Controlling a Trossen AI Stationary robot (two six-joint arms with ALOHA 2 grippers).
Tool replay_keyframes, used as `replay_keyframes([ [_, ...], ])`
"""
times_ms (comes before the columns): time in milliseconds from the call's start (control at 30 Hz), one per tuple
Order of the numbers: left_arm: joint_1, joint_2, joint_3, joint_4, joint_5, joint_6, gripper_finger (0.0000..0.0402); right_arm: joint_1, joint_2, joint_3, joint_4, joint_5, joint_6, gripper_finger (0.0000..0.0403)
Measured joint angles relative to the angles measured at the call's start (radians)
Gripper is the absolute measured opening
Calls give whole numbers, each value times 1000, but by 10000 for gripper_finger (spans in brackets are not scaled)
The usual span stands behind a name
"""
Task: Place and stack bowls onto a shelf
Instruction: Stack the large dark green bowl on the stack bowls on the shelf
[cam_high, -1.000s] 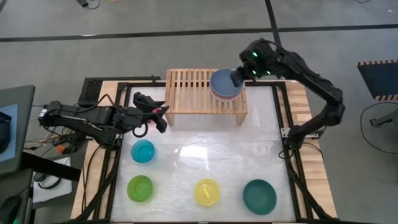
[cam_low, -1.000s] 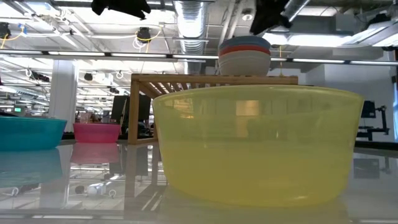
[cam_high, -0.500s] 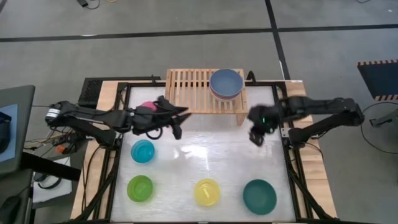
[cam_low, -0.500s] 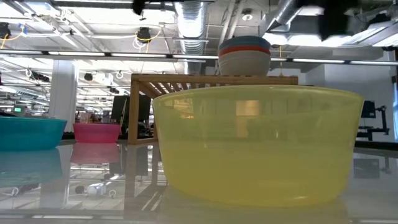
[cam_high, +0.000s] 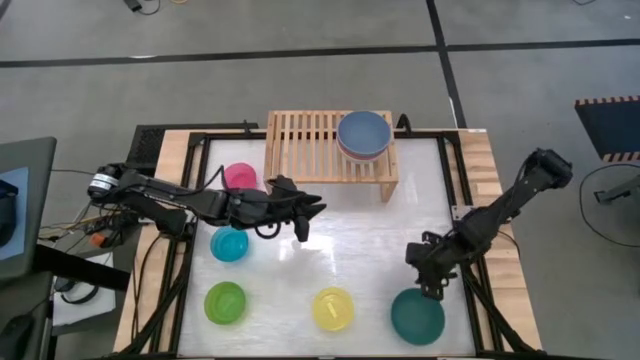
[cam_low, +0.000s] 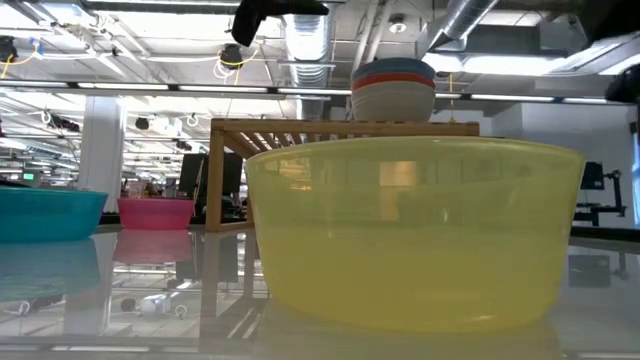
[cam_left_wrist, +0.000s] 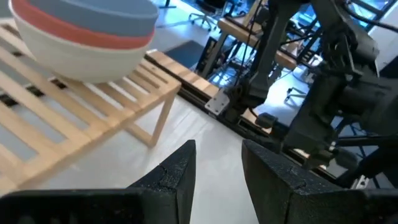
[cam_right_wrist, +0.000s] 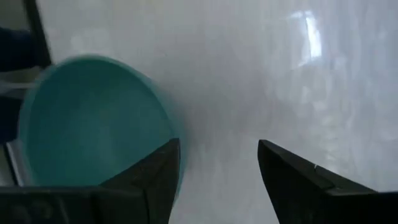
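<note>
On the light-wood shelf (cam_high: 320, 150) stands a stack of bowls (cam_high: 364, 135), dark blue on top, then red and white (cam_left_wrist: 81, 37). On the table rest a pink bowl (cam_high: 240, 177), a cyan bowl (cam_high: 230, 243), a lime green bowl (cam_high: 225, 302), a yellow bowl (cam_high: 333, 309) and a teal bowl (cam_high: 417, 315). My left gripper (cam_high: 303, 215) hangs open over the table's middle, in front of the shelf, with nothing between its fingers (cam_left_wrist: 217, 168). My right gripper (cam_high: 432, 280) is open just above the teal bowl's far rim (cam_right_wrist: 93, 118).
A black frame (cam_high: 460, 200) runs around the white table top. The right arm reaches in from the table's right edge. Bare table lies between the shelf and the near row of bowls. In the low view the yellow bowl (cam_low: 415, 235) fills the foreground.
My right gripper has left the dark blue bowl on the stack and swung toward the table's near edge and down, ending over the teal bowl. My left gripper has moved toward the table's right edge, off the pink bowl, which stays on the table.
</note>
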Motion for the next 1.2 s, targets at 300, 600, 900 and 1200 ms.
replay_keyframes([
  [300,-23,-1,0,13,-72,-29,114,78,133,-61,172,-22,-44,235],
  [600,-17,-1,0,11,-71,-39,113,48,271,-61,132,-23,-70,120],
  [900,29,-1,0,16,-15,-45,125,-36,138,14,-73,60,27,35],
  [1200,101,-1,0,63,83,52,187,-345,96,211,-230,435,83,24],
])
